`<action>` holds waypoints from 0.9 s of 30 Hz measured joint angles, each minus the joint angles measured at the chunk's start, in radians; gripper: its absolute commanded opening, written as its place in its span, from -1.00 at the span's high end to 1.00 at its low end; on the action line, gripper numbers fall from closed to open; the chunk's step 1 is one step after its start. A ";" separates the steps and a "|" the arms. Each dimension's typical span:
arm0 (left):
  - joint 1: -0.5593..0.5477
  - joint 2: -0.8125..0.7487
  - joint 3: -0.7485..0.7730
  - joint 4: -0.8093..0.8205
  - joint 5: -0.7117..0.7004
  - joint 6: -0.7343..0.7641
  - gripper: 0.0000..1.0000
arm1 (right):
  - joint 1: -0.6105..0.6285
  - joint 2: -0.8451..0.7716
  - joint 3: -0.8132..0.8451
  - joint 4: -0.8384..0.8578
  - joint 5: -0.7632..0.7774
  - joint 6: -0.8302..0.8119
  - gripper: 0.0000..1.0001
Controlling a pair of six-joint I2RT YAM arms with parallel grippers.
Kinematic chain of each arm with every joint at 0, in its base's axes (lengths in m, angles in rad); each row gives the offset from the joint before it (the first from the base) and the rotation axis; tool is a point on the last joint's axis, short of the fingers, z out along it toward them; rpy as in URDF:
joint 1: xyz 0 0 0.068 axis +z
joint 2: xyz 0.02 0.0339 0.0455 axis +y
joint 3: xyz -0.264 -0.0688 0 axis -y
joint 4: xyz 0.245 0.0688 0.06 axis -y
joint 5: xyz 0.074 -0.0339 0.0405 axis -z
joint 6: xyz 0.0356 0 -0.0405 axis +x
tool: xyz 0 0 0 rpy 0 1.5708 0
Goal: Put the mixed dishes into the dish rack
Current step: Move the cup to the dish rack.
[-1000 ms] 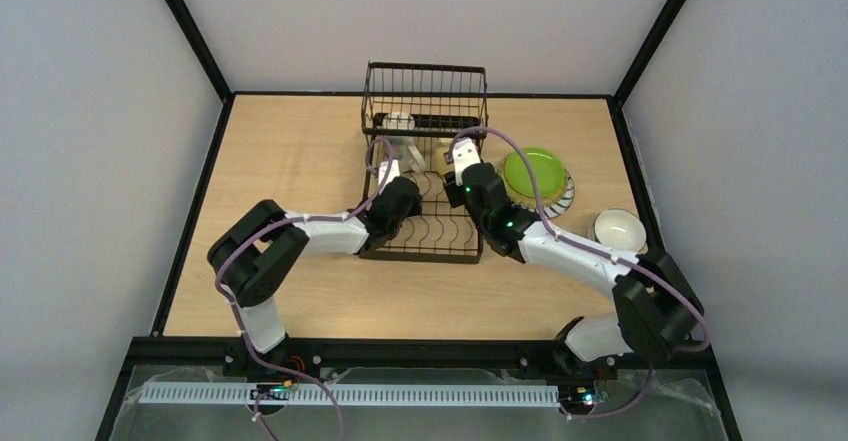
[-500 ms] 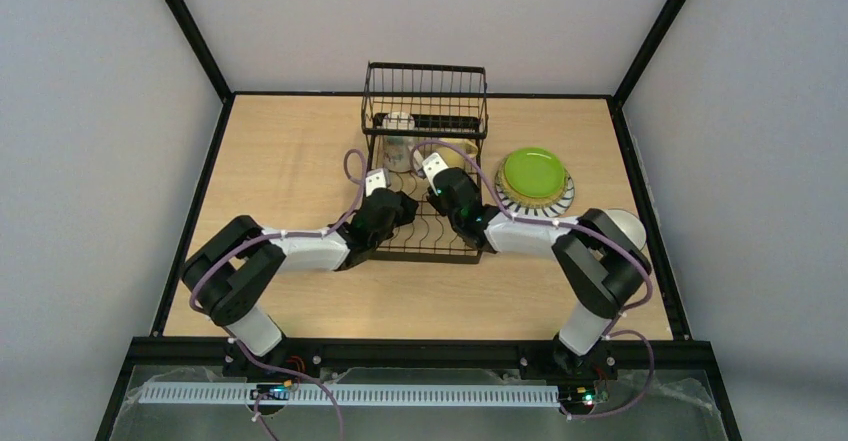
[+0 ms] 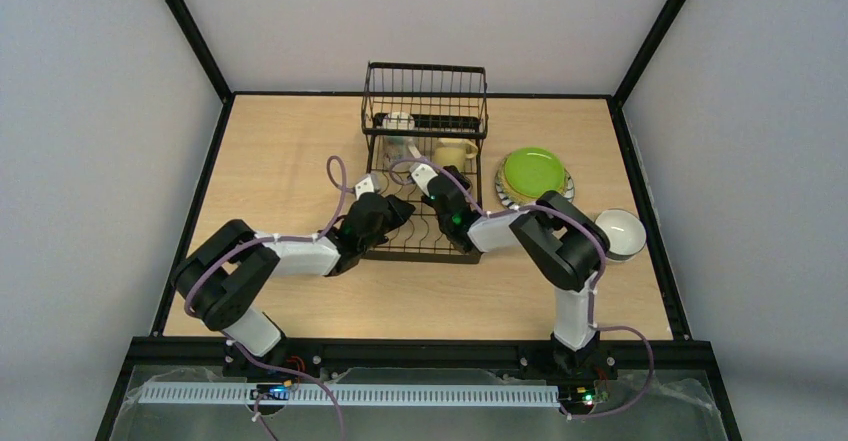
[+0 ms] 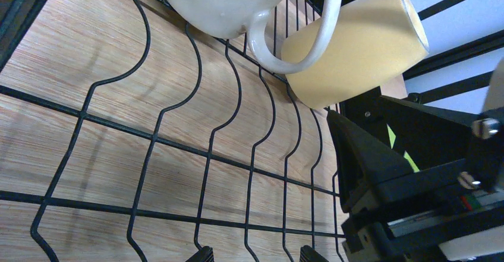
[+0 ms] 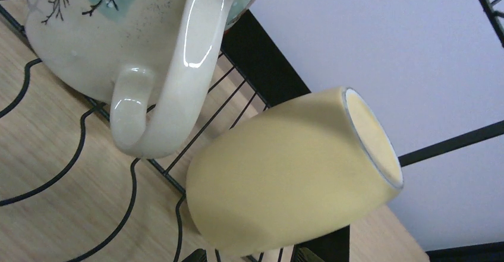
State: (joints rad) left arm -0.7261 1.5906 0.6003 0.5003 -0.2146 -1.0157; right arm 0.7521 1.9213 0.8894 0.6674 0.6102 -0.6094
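Note:
The black wire dish rack [image 3: 424, 223] stands mid-table. A white printed mug [image 3: 398, 149] and a pale yellow mug [image 3: 455, 151] stand side by side in it below the raised basket, which is empty. My left gripper [image 3: 381, 187] is open and empty, low over the plate dividers [image 4: 178, 125], short of the printed mug [image 4: 226, 0]. My right gripper [image 3: 429, 168] is open and empty just in front of the yellow mug [image 5: 291, 173]; only its fingertips [image 5: 199, 256] show. The lime green plate [image 3: 532, 172] lies on a stack with the striped-rim plate [image 3: 562, 199] right of the rack.
A white bowl [image 3: 620, 231] stands on the table at the right edge, beside my right elbow. My right arm's wrist [image 4: 416, 185] fills the right side of the left wrist view, close to my left gripper. Black frame posts border the table.
Both grippers have turned, and the right one has come down lower. The right one is close in front of the pale yellow mug, which stays in the rack; its elbow has folded inward.

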 measured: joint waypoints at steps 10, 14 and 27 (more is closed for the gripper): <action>0.036 0.000 -0.013 0.040 0.063 -0.047 -0.64 | -0.049 0.101 0.041 0.163 0.003 -0.108 -0.75; 0.047 0.001 -0.013 0.049 0.078 -0.055 -0.64 | -0.074 0.139 0.076 0.195 -0.005 -0.130 -0.75; 0.064 0.014 -0.027 0.061 0.102 -0.070 -0.64 | -0.092 0.199 0.119 0.232 -0.028 -0.146 -0.76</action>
State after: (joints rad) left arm -0.6621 1.6043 0.5728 0.5613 -0.1127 -1.0855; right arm 0.6605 2.1201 1.0088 0.8997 0.5823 -0.7555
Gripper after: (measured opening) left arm 0.822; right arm 0.878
